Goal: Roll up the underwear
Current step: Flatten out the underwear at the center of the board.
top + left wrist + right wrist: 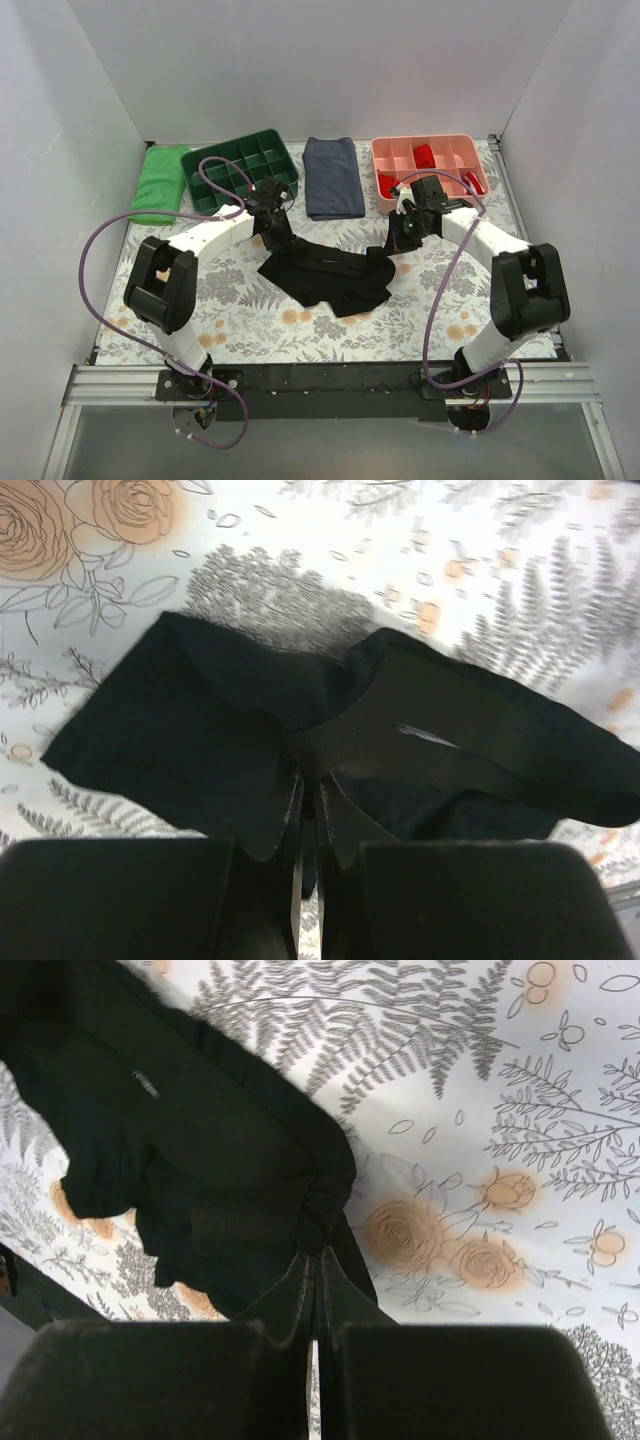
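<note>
The black underwear hangs crumpled between my two grippers over the middle of the floral table. My left gripper is shut on its left end, by the waistband; in the left wrist view the underwear spreads out from my gripper. My right gripper is shut on the bunched right end; in the right wrist view the underwear gathers into my gripper. The cloth sags down to the table between them.
A green compartment tray stands at the back left, a green cloth beside it. A folded navy-grey cloth lies at the back middle. A pink tray with small red rolled garments stands at the back right.
</note>
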You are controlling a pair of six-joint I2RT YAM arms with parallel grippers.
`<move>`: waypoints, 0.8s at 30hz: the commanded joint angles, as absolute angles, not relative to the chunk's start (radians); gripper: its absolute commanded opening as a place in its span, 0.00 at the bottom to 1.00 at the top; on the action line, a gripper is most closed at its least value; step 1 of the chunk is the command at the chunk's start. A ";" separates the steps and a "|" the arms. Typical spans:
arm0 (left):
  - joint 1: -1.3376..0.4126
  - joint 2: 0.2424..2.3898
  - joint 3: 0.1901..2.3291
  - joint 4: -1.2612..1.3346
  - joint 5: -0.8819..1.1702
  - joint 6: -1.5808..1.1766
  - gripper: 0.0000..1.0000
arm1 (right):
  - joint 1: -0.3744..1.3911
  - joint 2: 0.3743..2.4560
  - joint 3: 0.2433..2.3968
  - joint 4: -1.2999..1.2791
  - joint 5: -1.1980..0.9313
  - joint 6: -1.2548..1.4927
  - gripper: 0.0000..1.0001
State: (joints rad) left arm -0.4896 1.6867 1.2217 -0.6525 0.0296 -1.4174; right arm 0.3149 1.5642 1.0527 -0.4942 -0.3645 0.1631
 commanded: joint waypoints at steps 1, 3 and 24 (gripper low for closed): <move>-0.448 1.742 1.276 -0.609 0.078 -1.384 0.00 | 0.293 1.678 1.141 -0.407 -0.371 0.195 0.01; -0.423 1.782 1.313 -0.588 0.109 -1.382 0.00 | 0.290 1.698 1.157 -0.378 -0.361 0.224 0.01; -0.368 1.344 1.025 -0.480 0.167 -1.396 0.90 | 0.298 1.137 0.686 -0.226 -0.354 0.413 0.54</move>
State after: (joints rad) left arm -0.3576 1.5372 1.1179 -0.5198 0.1249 -1.3743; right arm 0.2890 1.2625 0.7868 -0.3092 -0.2111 0.3534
